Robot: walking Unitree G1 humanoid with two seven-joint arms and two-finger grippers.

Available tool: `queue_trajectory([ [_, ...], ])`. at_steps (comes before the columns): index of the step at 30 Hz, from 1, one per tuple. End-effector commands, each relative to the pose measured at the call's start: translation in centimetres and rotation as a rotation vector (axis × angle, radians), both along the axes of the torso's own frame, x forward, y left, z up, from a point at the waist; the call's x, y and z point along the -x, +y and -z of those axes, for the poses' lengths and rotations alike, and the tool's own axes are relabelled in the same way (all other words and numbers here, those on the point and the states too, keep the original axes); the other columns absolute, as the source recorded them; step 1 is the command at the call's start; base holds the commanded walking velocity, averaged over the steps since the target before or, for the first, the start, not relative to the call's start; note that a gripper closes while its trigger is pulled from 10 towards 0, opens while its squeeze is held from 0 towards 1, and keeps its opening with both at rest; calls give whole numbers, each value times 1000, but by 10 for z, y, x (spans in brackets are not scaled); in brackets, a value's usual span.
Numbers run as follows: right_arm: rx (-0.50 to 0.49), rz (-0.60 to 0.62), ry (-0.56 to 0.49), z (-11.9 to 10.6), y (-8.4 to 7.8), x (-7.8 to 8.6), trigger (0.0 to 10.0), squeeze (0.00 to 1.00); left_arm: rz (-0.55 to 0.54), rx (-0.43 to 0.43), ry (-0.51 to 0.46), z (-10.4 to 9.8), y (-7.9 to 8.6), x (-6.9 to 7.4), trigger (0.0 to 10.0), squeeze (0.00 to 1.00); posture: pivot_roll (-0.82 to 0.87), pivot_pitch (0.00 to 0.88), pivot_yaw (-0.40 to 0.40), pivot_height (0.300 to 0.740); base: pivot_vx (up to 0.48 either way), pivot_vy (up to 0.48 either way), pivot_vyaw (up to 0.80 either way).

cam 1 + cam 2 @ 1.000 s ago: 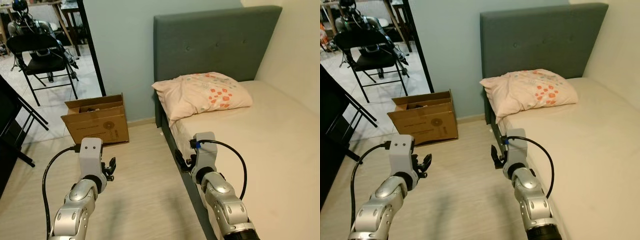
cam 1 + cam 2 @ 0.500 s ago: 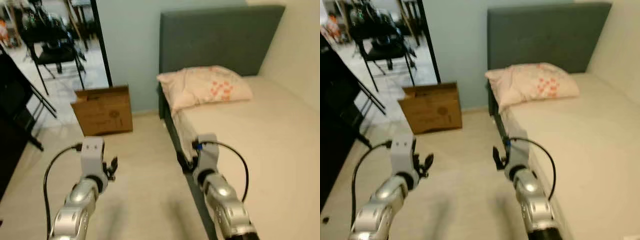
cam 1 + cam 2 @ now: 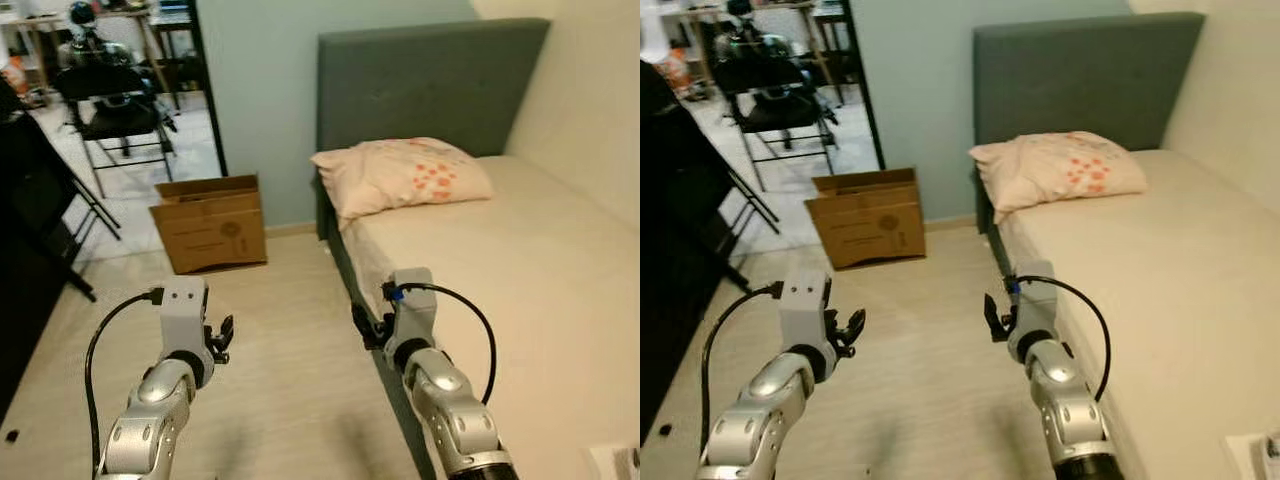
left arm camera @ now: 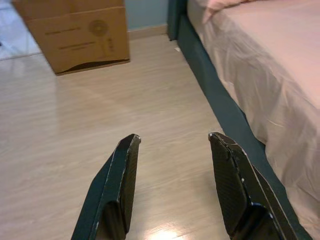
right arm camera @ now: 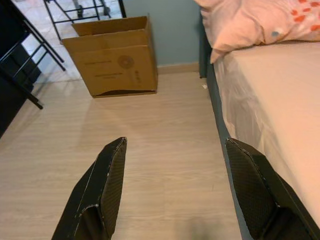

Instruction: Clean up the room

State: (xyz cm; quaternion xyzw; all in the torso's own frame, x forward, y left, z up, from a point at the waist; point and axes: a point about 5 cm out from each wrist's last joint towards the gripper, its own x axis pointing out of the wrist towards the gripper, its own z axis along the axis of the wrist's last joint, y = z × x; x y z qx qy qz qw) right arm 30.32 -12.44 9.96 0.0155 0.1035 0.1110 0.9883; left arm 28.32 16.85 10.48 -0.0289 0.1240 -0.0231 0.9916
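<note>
- Room cleanup with nothing in hand yet: left gripper (image 4: 172,137) hanging over bare wooden floor (image 3: 290,330), fingers spread wide and empty
- Right gripper (image 5: 175,142) just beside the bed (image 3: 520,260) edge, fingers likewise released, grasping nothing
- Whole view shifted since a second ago, with blur halfway through; points to the camera moving, not the things, and reads as backing off to survey rather than closing on an item
- Newly in frame at the near corner of the mattress: a white object (image 3: 620,462), cut off by the picture edge, too little visible to name; possibly the first thing to tidy
- Tiny dark speck (image 3: 10,436) on the floor far to the left, too small to identify
- Small pale scrap (image 5: 204,86) on the floor close to the bed frame, unclear what
- Further off, open cardboard box (image 3: 210,222) standing against the wall; contents hidden by its flaps
- Floral pillow (image 3: 405,175) lying at the head of the bed, touching the grey headboard (image 3: 420,80)
- Farthest, through the doorway, an empty folding chair (image 3: 110,115) with a robot behind it, hard to make out
</note>
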Motion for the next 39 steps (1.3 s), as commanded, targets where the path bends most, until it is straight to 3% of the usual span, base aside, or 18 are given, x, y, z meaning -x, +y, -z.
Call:
queue_trajectory([
  [1,-1,-3,7,0,2,1,10000,0,-8,9,20,3,2,0,10000,0,-75,42,28,740,0,0,0],
  [23,8,4,7,0,-1,1,10000,0,14,-22,11,3,-2,-1,10000,0,-82,45,27,740,0,0,0],
  [29,10,12,16,0,-3,1,10000,0,17,-21,11,3,-3,-1,10000,0,-85,50,25,740,0,-337,0],
  [39,25,8,20,0,-2,1,10000,0,14,-19,14,4,-2,-1,10000,0,-86,49,25,740,0,-335,-695],
])
